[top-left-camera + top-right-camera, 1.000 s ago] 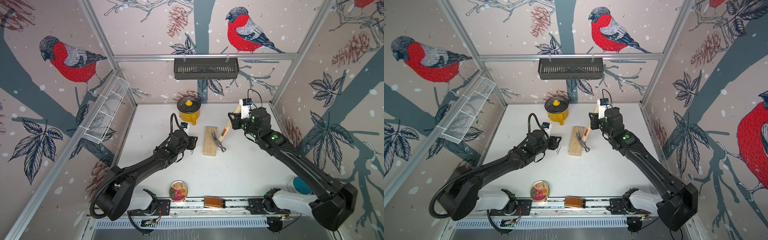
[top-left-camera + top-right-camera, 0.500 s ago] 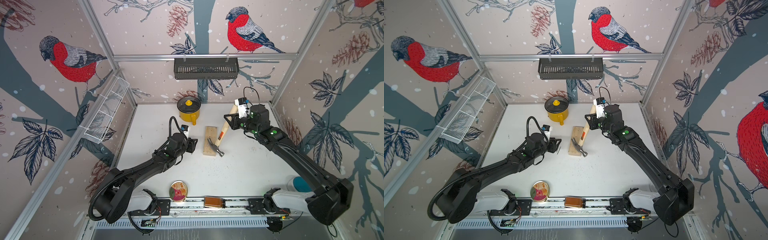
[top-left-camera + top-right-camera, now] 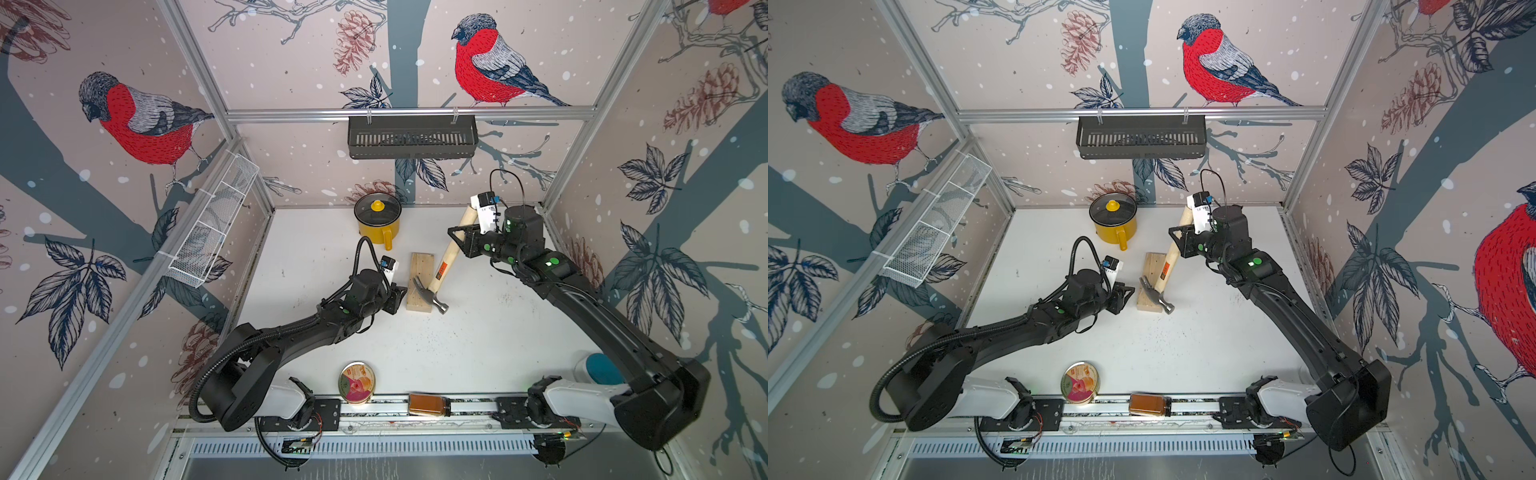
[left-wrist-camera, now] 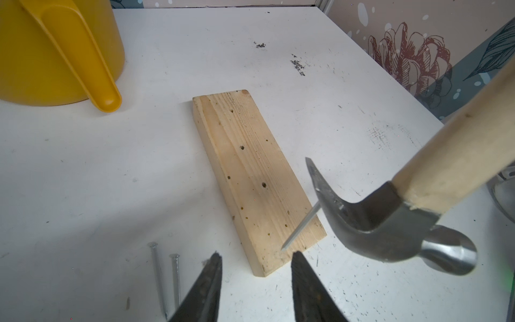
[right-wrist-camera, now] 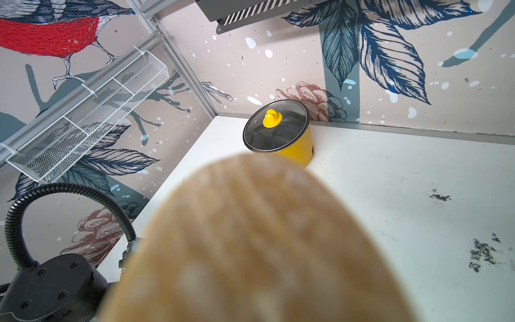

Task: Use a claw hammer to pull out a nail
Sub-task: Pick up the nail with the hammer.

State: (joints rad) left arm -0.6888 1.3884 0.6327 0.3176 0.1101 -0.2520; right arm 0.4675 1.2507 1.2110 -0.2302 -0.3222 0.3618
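The right gripper (image 3: pixel 459 240) is clamped on the claw hammer (image 3: pixel 446 255) by its handle, with the head over the wooden block's (image 4: pixel 245 167) near end. The left gripper (image 4: pixel 257 255) sits half-spread and empty beside it. Imo the nail (image 4: pixel 302 224) looks barely caught in the claw, so a twist could drop it. Count: one hammer, one block, three nails, two loose nails (image 4: pixel 156 278) included.

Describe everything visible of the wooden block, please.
The wooden block is a pale rectangular plank with straight grain, dotted with small dark nail holes. It lies flat on the white table, near the yellow pot. A slanted nail, caught by the claw hammer, hangs above it near one end.
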